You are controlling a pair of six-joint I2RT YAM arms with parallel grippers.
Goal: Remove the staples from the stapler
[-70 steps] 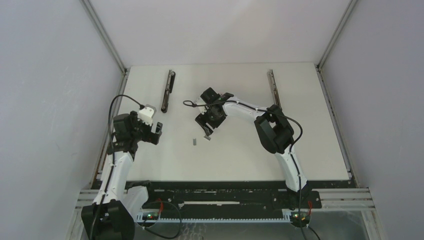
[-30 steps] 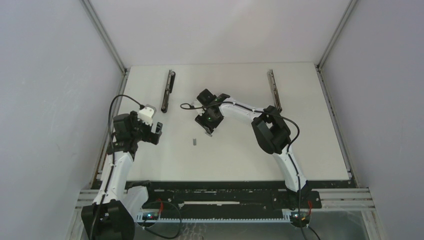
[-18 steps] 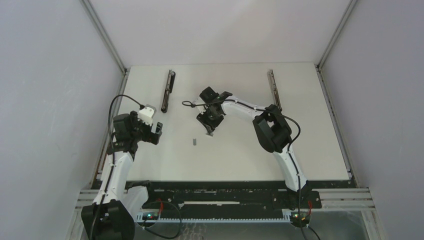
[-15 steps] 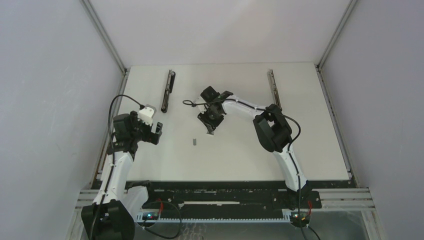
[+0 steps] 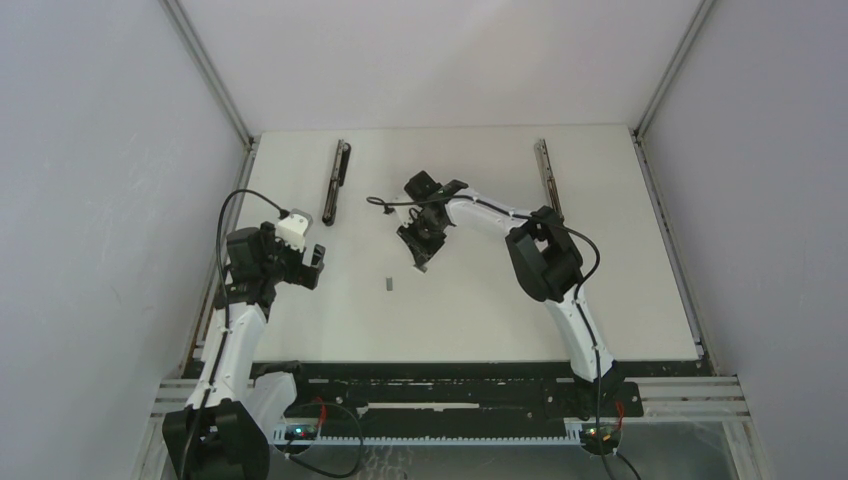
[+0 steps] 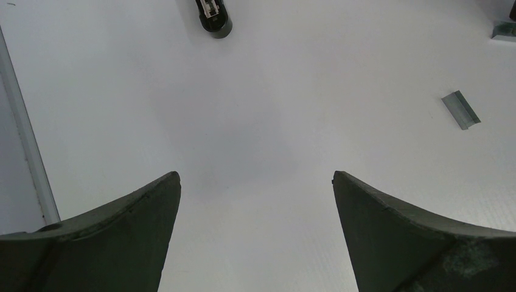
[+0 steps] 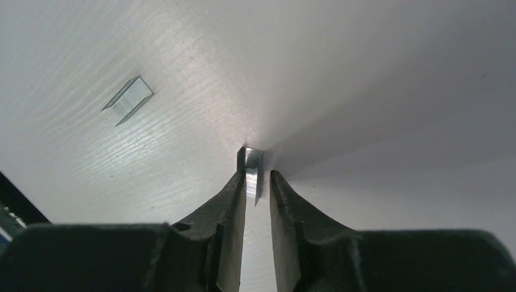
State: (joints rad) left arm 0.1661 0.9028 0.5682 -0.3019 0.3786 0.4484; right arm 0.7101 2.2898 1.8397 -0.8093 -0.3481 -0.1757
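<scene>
Two staple strips: short, shiny grey folded metal.
First strip (image 7: pixel 251 165): at the part-open right claw's fingertips, on the worktop (image 5: pixel 480 310).
Other strip (image 7: pixel 128 100): lying flat nearby.
Left claw (image 6: pixel 255 176): released, spread wide — well apart.
Stapler (image 5: pixel 336 182): black, long, far left.

First staple strip (image 7: pixel 251 172): short, shiny grey; I see it on the table at the right gripper's fingertips, not yet gripped, mid-table (image 5: pixel 480 310).
Other staple strip (image 5: pixel 388 284): same grey U-section, lying on the table just near-left of the first one.
Stapler (image 5: pixel 335 182): long, thin, black, lying far left, well apart from both.
</scene>
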